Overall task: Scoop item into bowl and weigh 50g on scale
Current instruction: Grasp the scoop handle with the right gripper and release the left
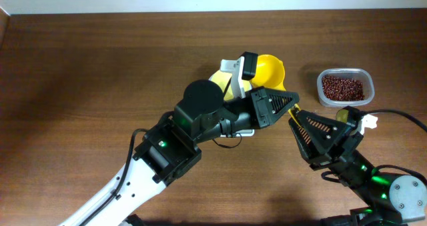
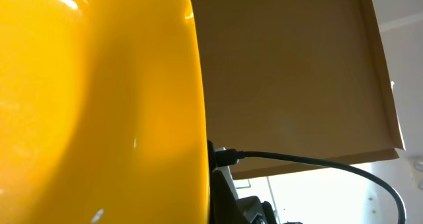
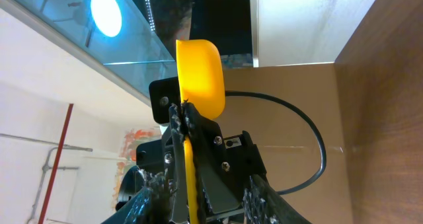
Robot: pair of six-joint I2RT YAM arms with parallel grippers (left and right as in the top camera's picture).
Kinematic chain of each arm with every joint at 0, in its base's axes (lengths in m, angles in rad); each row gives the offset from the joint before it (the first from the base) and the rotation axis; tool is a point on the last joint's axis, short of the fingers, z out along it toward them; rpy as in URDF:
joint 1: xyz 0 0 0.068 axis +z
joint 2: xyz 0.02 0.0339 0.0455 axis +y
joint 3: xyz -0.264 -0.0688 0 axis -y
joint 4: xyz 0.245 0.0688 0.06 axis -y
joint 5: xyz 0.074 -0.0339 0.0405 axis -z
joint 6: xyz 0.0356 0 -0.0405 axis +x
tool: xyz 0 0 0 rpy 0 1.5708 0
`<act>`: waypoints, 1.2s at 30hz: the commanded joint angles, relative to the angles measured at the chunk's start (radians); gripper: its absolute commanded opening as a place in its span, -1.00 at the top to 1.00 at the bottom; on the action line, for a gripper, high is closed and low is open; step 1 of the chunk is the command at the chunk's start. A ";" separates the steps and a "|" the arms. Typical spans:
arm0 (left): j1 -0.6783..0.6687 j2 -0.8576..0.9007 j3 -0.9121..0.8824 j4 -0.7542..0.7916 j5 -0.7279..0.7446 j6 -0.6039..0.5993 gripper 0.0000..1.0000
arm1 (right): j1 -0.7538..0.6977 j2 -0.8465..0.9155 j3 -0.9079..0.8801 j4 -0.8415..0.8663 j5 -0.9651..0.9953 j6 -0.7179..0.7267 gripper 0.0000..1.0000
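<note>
Currently left gripper clamped on yellow scoop; right gripper close by, grip unclear.

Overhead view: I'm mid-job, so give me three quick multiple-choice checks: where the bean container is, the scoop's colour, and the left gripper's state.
1. Where does the clear container of beans stand?
A) at the table's left edge
B) on the right side of the table
C) under the left arm's base

2. What colour is the scoop?
A) blue
B) white
C) yellow

3. How is the left gripper?
A) shut
B) wide open
C) out of view

Answers:
1 B, the overhead view shows the clear container to the right of both arms' fingers.
2 C, the scoop reads bright yellow overhead and fills the left wrist view with yellow.
3 A, its fingers meet at a point with no gap.
</note>
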 commanded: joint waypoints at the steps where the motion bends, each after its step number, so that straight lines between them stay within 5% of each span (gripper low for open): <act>1: -0.006 0.004 0.010 -0.002 0.019 -0.001 1.00 | -0.004 -0.005 0.014 0.004 0.016 -0.009 0.22; 20: -0.029 0.025 0.010 0.007 0.000 -0.002 1.00 | -0.004 -0.005 0.014 0.003 0.016 -0.010 0.64; 24: -0.029 0.025 0.010 0.006 0.005 -0.001 1.00 | -0.003 -0.005 0.014 0.002 0.015 -0.010 0.92; 27: -0.029 0.025 0.010 -0.002 0.015 -0.001 0.74 | -0.004 -0.005 0.014 -0.009 0.016 -0.014 0.92; 28: -0.029 0.025 0.010 -0.004 0.015 -0.001 0.49 | -0.004 -0.005 0.014 -0.031 0.016 -0.014 0.92; 29: -0.029 0.024 0.010 -0.018 0.016 0.000 -0.13 | -0.004 -0.005 0.014 -0.075 0.017 -0.020 0.92; 32: -0.029 0.024 0.010 -0.064 0.018 0.094 -0.88 | -0.004 -0.005 0.014 -0.116 0.058 -0.184 0.92; 36: 0.007 -0.003 0.010 -0.217 -0.017 0.264 -0.98 | -0.004 -0.005 0.014 -0.134 0.077 -0.343 0.92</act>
